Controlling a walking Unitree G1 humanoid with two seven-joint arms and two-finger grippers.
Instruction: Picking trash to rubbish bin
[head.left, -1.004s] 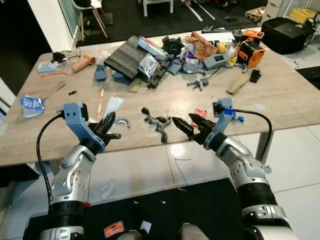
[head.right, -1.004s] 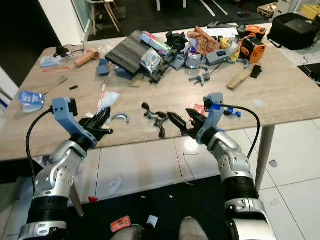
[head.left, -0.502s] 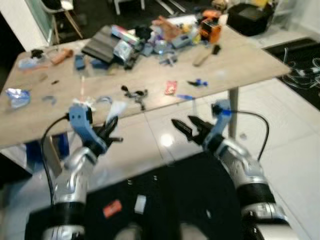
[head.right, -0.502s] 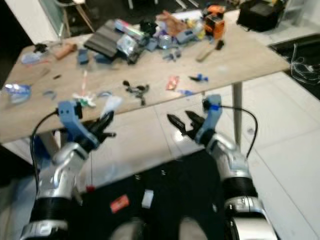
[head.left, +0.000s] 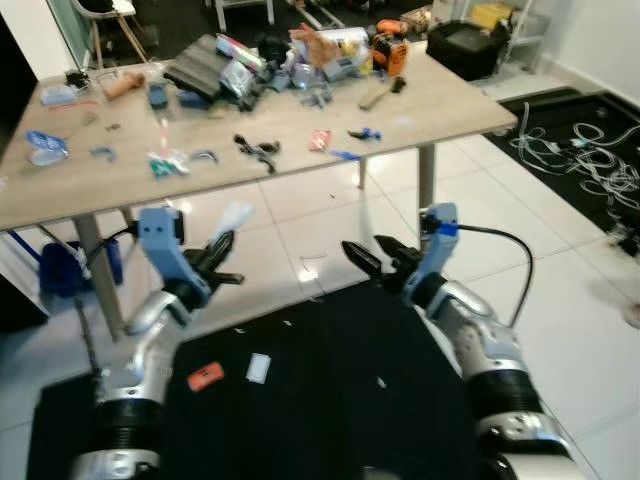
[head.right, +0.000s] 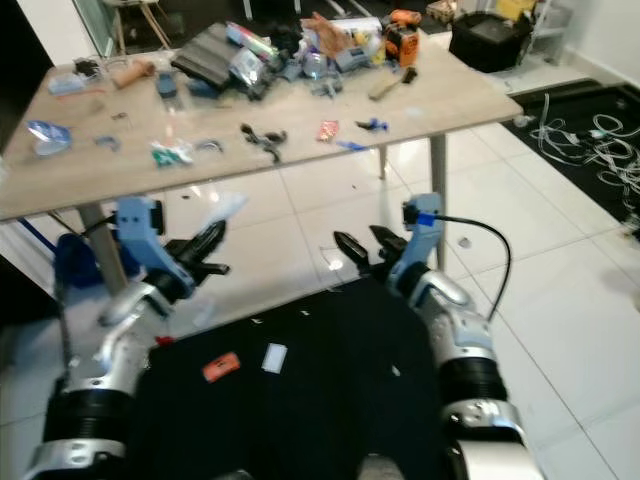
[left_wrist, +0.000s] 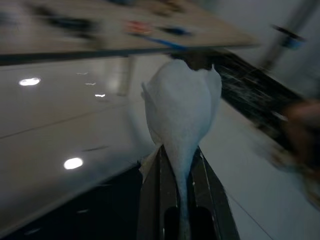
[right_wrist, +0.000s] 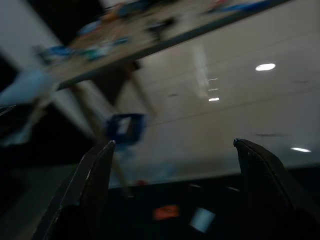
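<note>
While the left pincer (head.left: 222, 262) pinches a crumpled white tissue (left_wrist: 182, 112), the right pincer (head.left: 372, 259) gapes wide.

left gripper (head.left: 222, 262) fingers pinched closed, right gripper (head.left: 372, 262) fingers spread

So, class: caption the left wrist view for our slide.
Left gripper pinching a white tissue above the tiled floor.
</note>
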